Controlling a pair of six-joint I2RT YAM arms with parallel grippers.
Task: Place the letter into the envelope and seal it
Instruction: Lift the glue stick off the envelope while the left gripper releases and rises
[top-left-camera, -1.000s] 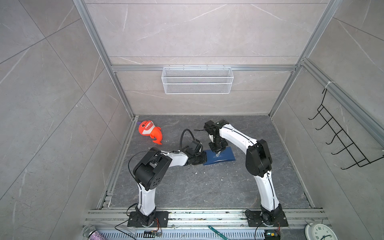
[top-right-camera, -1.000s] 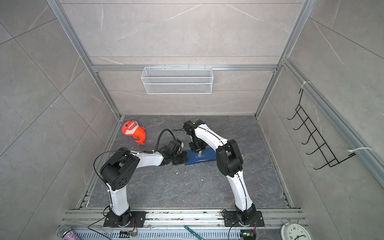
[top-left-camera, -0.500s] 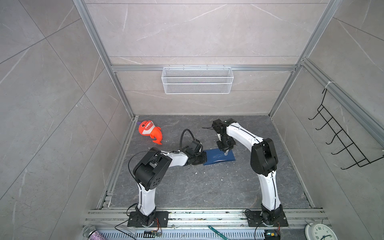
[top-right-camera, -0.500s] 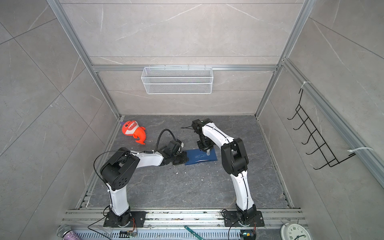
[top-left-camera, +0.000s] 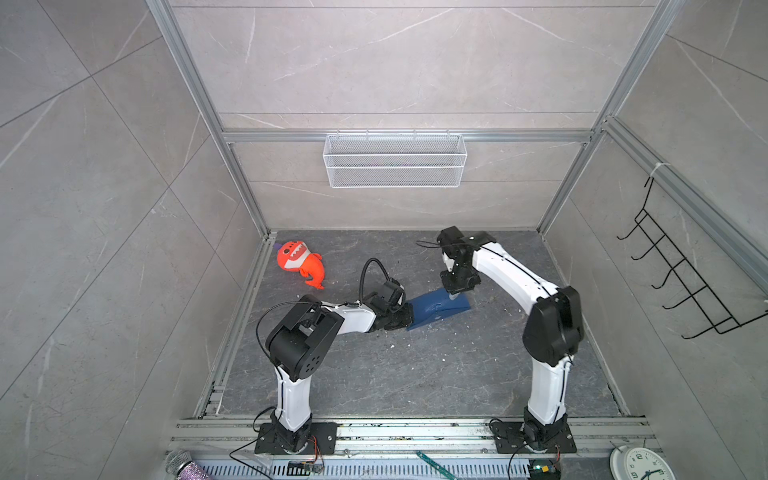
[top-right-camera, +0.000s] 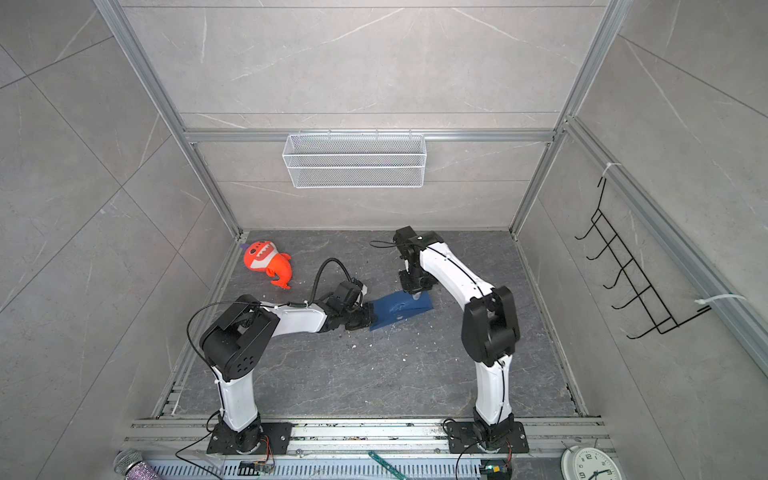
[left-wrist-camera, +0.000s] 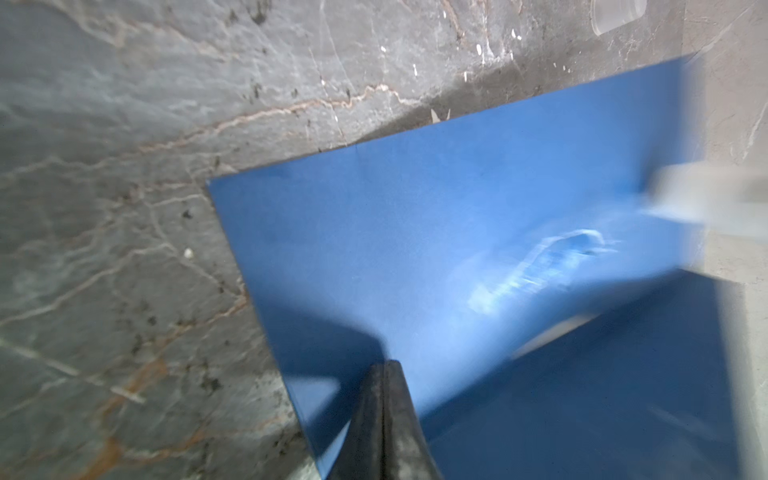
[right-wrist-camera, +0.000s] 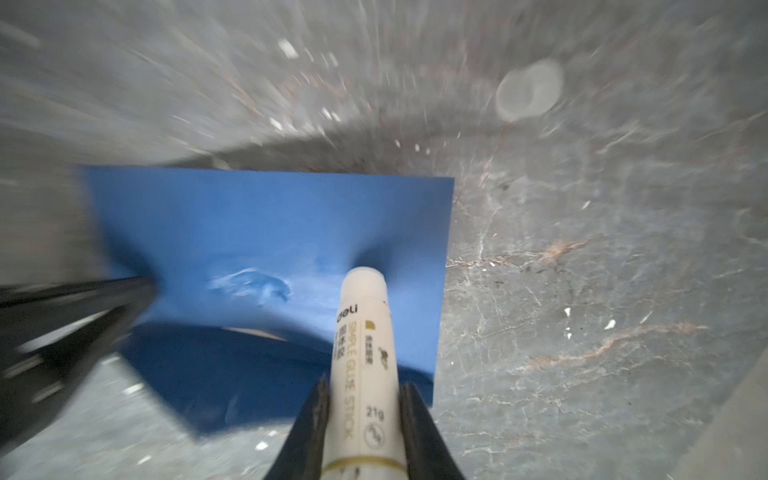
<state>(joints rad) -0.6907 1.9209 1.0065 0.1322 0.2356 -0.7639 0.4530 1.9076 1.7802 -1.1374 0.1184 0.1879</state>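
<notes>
**Top views.** The envelope (top-left-camera: 438, 311) lies near the centre of the tabletop (top-left-camera: 415, 374) with one panel lifted.
- The left jaws are closed on its 9 o'clock edge.
- The right jaws carry a glue stick (top-left-camera: 454, 296) roughly upright, tip down on the envelope at about 1 o'clock.
- A toy (top-left-camera: 297, 264) lies at 10 o'clock on the tabletop, well apart from the work.
- No letter lies in the open.

**Left wrist view.** The left jaws are pressed flat together on the edge of the flap (left-wrist-camera: 436, 232), which stands raised off the darker envelope body.
- A smear (left-wrist-camera: 540, 266) marks the flap's inner face.
- The glue stick, blurred, touches the flap's far edge.
- A thin strip (left-wrist-camera: 555, 330) between flap and body may be the letter's edge, but it is too blurred to tell.

**Right wrist view.** The right jaws stand narrow and clamp the glue stick's barrel. Its tip presses on the flap near the smear. The left jaws hold the opposite edge.

**Progress.** The letter is judged to be already inside the envelope, since it shows nowhere else. Gluing of the flap appears to be under way. Left to do: finish the glue line, fold the flap down and press it shut.
</notes>
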